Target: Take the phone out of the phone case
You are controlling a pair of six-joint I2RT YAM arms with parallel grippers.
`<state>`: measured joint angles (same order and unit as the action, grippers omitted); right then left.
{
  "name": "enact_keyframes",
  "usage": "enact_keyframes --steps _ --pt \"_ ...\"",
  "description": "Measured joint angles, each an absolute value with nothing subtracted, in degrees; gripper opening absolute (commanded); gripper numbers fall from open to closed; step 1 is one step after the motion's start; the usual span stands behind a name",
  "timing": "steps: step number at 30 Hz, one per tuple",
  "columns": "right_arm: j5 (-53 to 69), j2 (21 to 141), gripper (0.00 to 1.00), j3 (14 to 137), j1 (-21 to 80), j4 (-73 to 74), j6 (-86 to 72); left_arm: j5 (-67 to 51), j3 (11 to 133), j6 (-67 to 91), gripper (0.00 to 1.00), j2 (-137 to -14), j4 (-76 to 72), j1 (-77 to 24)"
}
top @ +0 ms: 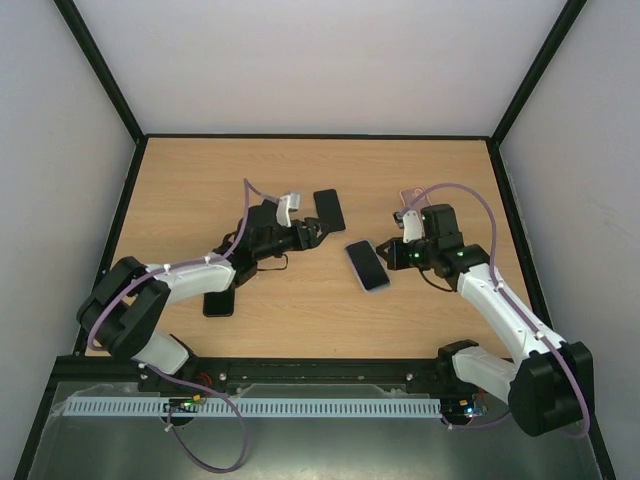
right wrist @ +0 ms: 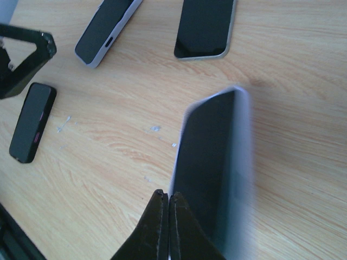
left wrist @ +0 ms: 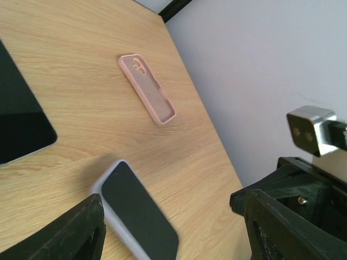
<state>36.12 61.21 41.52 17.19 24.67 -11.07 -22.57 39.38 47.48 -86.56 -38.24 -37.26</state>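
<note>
The phone in its pale lavender phone case (top: 367,265) is held screen up above the wooden table between the two arms. In the left wrist view this phone (left wrist: 140,216) sits low between the wide-apart black fingers (left wrist: 76,233), and my left gripper (left wrist: 173,227) is open with nothing in it. Seen from above, the left gripper (top: 322,233) hovers just left of the phone. My right gripper (right wrist: 165,197) is shut on the left edge of the blurred phone (right wrist: 217,162). From above, the right gripper (top: 385,255) is at the phone's right side.
An empty pink case (left wrist: 147,89) lies near the right wall. A bare black phone (top: 329,209) rests behind the left gripper, and another black phone (top: 219,300) lies under the left arm. A phone in a grey case (right wrist: 105,30) shows in the right wrist view.
</note>
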Motion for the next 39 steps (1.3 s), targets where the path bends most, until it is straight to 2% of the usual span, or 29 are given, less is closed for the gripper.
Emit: enact_keyframes --steps 9,12,13,16,18,23,24,26,39 --pt "33.4 64.3 0.02 43.1 17.1 23.8 -11.2 -18.3 37.7 46.3 0.68 -87.2 -33.2 -40.0" --pt "31.0 64.5 0.04 44.9 17.1 24.2 -10.3 -16.6 37.5 45.3 0.72 -87.2 -29.9 -41.7" --pt "29.1 64.5 0.09 46.1 17.1 24.3 -9.3 -15.7 37.5 44.9 0.73 -87.1 -28.5 -42.9" --pt "23.7 64.4 0.47 49.1 16.9 23.9 -6.5 -12.4 38.7 43.1 0.76 -87.2 -22.7 -47.9" --pt "20.8 64.4 0.66 50.2 16.8 23.7 -3.9 -9.9 40.6 42.3 0.76 -87.4 -18.8 -51.2" --pt "19.2 68.7 0.83 51.9 16.6 25.7 1.6 -5.0 42.1 41.5 0.8 -87.1 -15.0 -56.6" --pt "19.4 70.4 0.9 52.1 16.6 26.3 2.3 -4.3 41.5 41.6 0.8 -86.8 -14.7 -57.0" --pt "19.6 75.2 0.98 52.2 16.6 28.7 4.3 -3.4 39.6 42.0 0.81 -85.7 -13.8 -57.1" --pt "20.6 97.6 0.98 56.8 25.4 34.1 6.2 -0.5 32.4 45.8 0.82 -73.5 -10.8 -57.1"
